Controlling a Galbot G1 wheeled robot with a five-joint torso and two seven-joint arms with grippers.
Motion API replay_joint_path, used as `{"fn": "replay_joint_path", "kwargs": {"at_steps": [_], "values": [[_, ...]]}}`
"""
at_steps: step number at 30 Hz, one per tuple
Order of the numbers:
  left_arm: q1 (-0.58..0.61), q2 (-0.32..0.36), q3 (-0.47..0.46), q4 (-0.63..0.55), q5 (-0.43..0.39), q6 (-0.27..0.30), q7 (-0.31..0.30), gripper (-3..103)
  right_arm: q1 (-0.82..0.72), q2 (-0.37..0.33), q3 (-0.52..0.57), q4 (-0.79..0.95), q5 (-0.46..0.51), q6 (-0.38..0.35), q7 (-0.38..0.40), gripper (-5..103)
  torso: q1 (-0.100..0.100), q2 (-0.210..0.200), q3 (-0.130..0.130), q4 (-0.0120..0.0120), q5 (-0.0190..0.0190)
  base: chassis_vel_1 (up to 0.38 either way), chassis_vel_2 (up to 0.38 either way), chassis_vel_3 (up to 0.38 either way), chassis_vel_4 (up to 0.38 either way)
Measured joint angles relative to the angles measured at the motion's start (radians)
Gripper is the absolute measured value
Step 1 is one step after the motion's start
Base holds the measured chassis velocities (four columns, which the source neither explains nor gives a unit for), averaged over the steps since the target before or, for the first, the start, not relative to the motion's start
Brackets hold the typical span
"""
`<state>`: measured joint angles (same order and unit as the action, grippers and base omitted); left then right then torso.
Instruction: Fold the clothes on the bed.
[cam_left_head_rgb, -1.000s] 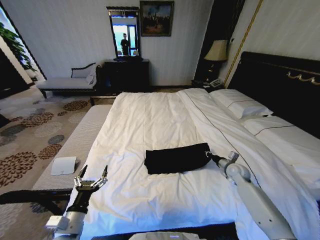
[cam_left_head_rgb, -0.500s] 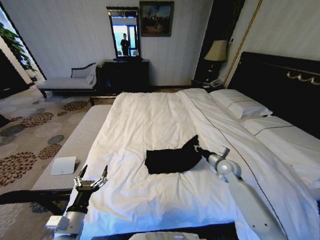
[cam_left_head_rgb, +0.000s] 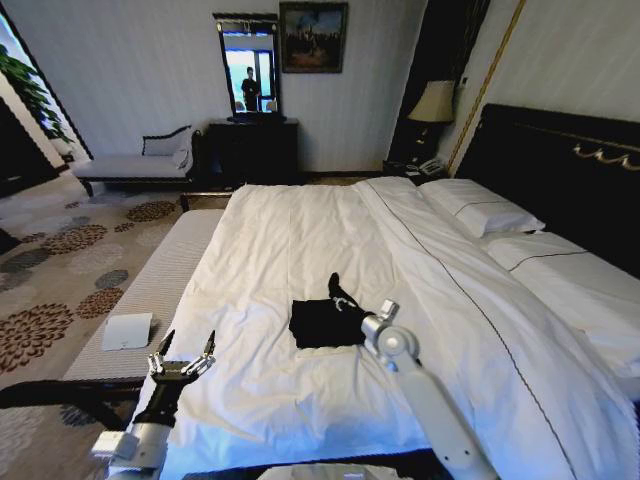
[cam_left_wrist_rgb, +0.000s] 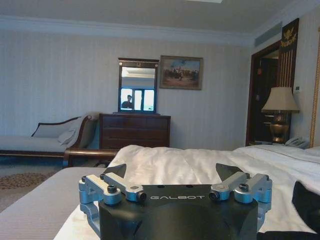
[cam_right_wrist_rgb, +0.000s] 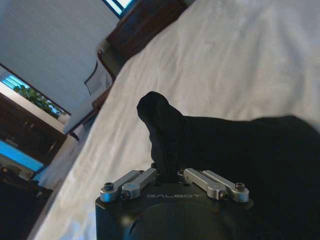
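Note:
The clothes (cam_left_head_rgb: 315, 325), a black T-shirt, lie in a compact dark bundle on the white bed (cam_left_head_rgb: 300, 230), near its middle front. My right gripper (cam_left_head_rgb: 345, 302) is shut on an edge of the fabric and holds it raised in a peak above the bundle's right part. In the right wrist view the gripper (cam_right_wrist_rgb: 167, 172) pinches the clothes (cam_right_wrist_rgb: 240, 150), which rise in a black fold between the closed fingers. By the bed's front left corner, well clear of the shirt, my left gripper (cam_left_head_rgb: 183, 352) stands open and holds nothing. The left wrist view shows this gripper (cam_left_wrist_rgb: 172, 172) with its fingers spread.
A pale bench (cam_left_head_rgb: 150, 290) runs along the bed's left side with a white flat object (cam_left_head_rgb: 127, 330) on it. Pillows (cam_left_head_rgb: 480, 215) and a dark headboard (cam_left_head_rgb: 560, 170) are at the right. A dresser (cam_left_head_rgb: 252, 150), chaise (cam_left_head_rgb: 130, 165) and lamp (cam_left_head_rgb: 433, 102) stand by the far wall.
My right gripper has moved left across the bed, carrying the shirt's right end up and over the rest. The dark bundle is now shorter. The left arm has stayed still.

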<state>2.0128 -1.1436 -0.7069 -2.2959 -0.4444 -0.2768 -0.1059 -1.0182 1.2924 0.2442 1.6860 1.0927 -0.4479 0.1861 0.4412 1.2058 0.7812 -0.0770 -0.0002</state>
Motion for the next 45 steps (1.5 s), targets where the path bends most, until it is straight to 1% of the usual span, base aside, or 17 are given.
{"fn": "replay_joint_path", "kwargs": {"at_steps": [4, 12, 15, 24, 26, 29, 30, 32, 34, 37, 38, 39, 40, 43, 44, 45], "values": [[0.0, 0.0, 0.0, 0.0, 0.0, 0.0, 0.0, 100, 0.008, 0.025, -0.027, -0.065, -0.048, 0.031, -0.032, 7, 0.0, 0.0, 0.0, 0.0, 0.0001, 0.0, 0.0, 0.0, 0.0], [0.0, 0.0, 0.0, 0.0, 0.0, 0.0, 0.0, 100, 0.013, 0.032, -0.053, -0.098, -0.07, 0.045, -0.047, 7, 0.0, 0.0, 0.0, -0.0001, 0.0001, 0.0, 0.0, 0.0, 0.0], [0.0, 0.0, 0.0, 0.0, 0.0, 0.0, 0.0, 100, 0.006, 0.038, -0.078, -0.105, -0.094, 0.053, -0.056, 7, 0.0, 0.0, 0.0, -0.0001, 0.0002, 0.0, 0.0, 0.0, 0.0], [0.0, 0.0, 0.0, 0.0, 0.0, 0.0, 0.0, 100, 0.031, 0.052, -0.09, -0.157, -0.095, 0.072, -0.052, 7, 0.0, 0.0, 0.0, -0.0001, 0.0002, 0.0, 0.0, 0.0, 0.0], [0.0, 0.0, 0.0, 0.0, 0.0, 0.0, 0.0, 100, 0.037, 0.056, -0.096, -0.159, -0.093, 0.073, -0.05, 5, 0.0, 0.0, 0.0, 0.0, 0.0001, 0.0, 0.0, 0.0, 0.0], [0.0, 0.0, 0.0, 0.0, 0.0, 0.0, 0.0, 100, 0.036, 0.064, -0.11, -0.152, -0.101, 0.077, -0.044, 21, 0.0, 0.0, 0.0, 0.0, 0.0002, 0.0, 0.0, 0.0, 0.0], [0.0, 0.0, 0.0, 0.0, 0.0, 0.0, 0.0, 100, 0.036, 0.064, -0.11, -0.152, -0.101, 0.077, -0.044, 21, 0.0, 0.0, 0.0, 0.0, 0.0002, 0.0, 0.0, 0.0, 0.0], [0.0, 0.0, 0.0, 0.0, 0.0, 0.0, 0.0, 100, 0.026, 0.064, -0.123, -0.124, -0.108, 0.081, -0.043, 32, 0.0, 0.0, 0.0, 0.0, 0.0002, 0.0, 0.0, 0.0, 0.0], [0.0, 0.0, 0.0, 0.0, 0.0, 0.0, 0.0, 100, 0.021, 0.063, -0.127, -0.112, -0.108, 0.081, -0.043, 32, 0.0, 0.0, 0.0, 0.0, 0.0002, 0.0, 0.0, 0.0, 0.0], [0.0, 0.0, 0.0, 0.0, 0.0, 0.0, 0.0, 100, -0.001, 0.055, -0.142, -0.054, -0.116, 0.08, -0.043, 48, 0.0, 0.0, 0.0, -0.0001, 0.0001, 0.0, 0.0, 0.0, 0.0], [0.0, 0.0, 0.0, 0.0, 0.0, 0.0, 0.0, 100, -0.006, 0.054, -0.147, -0.042, -0.131, 0.079, -0.045, 53, 0.0, 0.0, 0.0, -0.0001, 0.0001, 0.0, 0.0, 0.0, 0.0], [0.0, 0.0, 0.0, 0.0, 0.0, 0.0, 0.0, 100, -0.01, 0.053, -0.15, -0.039, -0.153, 0.081, -0.051, 53, 0.0, 0.0, 0.0, 0.0, 0.0001, 0.0, 0.0, 0.0, 0.0], [0.0, 0.0, 0.0, 0.0, 0.0, 0.0, 0.0, 100, -0.01, 0.053, -0.15, -0.039, -0.153, 0.081, -0.051, 53, 0.0, 0.0, 0.0, 0.0, 0.0001, 0.0, 0.0, 0.0, 0.0], [0.0, 0.0, 0.0, 0.0, 0.0, 0.0, 0.0, 100, -0.016, 0.05, -0.154, -0.034, -0.195, 0.093, -0.064, 70, 0.0, 0.0, 0.0, 0.0, 0.0002, 0.0, 0.0, 0.0, 0.0], [0.0, 0.0, 0.0, 0.0, 0.0, 0.0, 0.0, 100, -0.02, 0.047, -0.153, -0.026, -0.222, 0.105, -0.073, 75, 0.0, 0.0, 0.0, 0.0, 0.0002, 0.0, 0.0, 0.0, 0.0], [0.0, 0.0, 0.0, 0.0, 0.0, 0.0, 0.0, 100, -0.023, 0.044, -0.153, -0.02, -0.254, 0.118, -0.081, 75, 0.0, 0.0, 0.0, 0.0, 0.0002, 0.0, 0.0, 0.0, 0.0]]}}
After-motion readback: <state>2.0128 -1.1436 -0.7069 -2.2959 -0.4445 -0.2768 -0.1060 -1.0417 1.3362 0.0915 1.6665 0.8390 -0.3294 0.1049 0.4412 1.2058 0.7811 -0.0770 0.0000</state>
